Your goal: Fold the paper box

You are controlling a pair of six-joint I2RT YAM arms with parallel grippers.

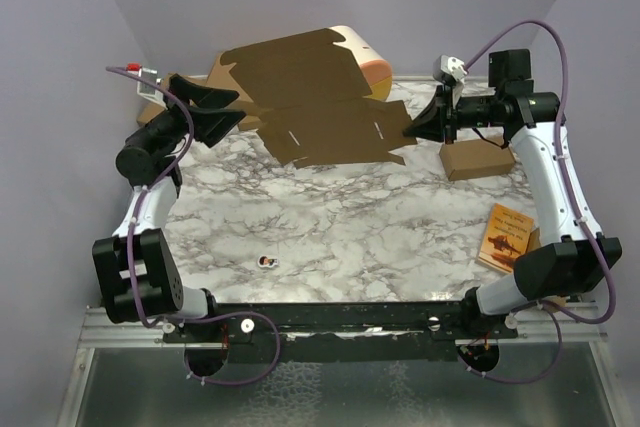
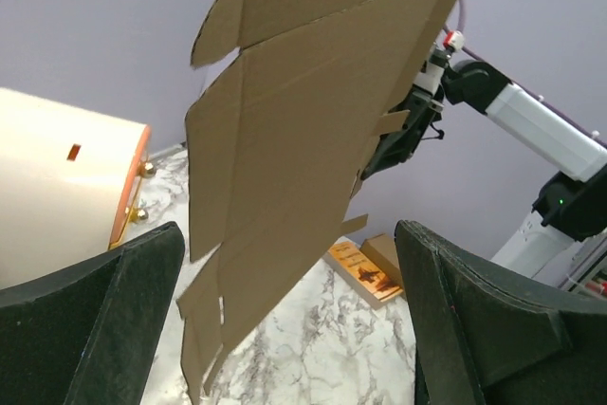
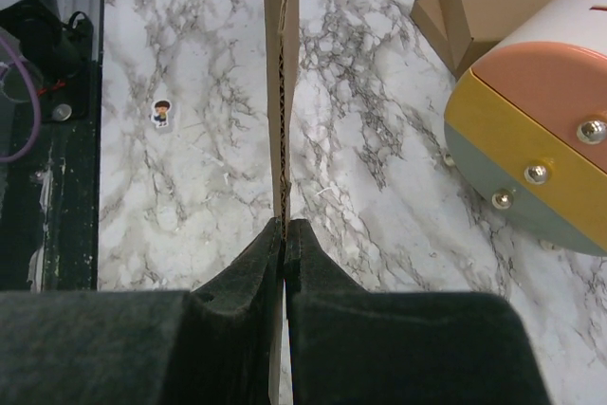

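The paper box (image 1: 320,97) is a flat brown die-cut cardboard sheet with flaps and slits, held up in the air over the back of the marble table. My right gripper (image 1: 412,127) is shut on its right edge; the right wrist view shows the sheet (image 3: 281,73) edge-on, pinched between the fingertips (image 3: 266,253). My left gripper (image 1: 232,115) is open at the sheet's left edge, not touching it. The left wrist view shows the sheet (image 2: 294,149) hanging ahead of the wide-apart fingers (image 2: 104,301), with the right arm behind it.
A cream and orange rounded case (image 1: 368,65) stands at the back behind the sheet. A small brown carton (image 1: 478,159) lies at the right, an orange book (image 1: 508,237) nearer right, brown cardboard (image 1: 160,107) at the back left, a small sticker (image 1: 266,264) near the front.
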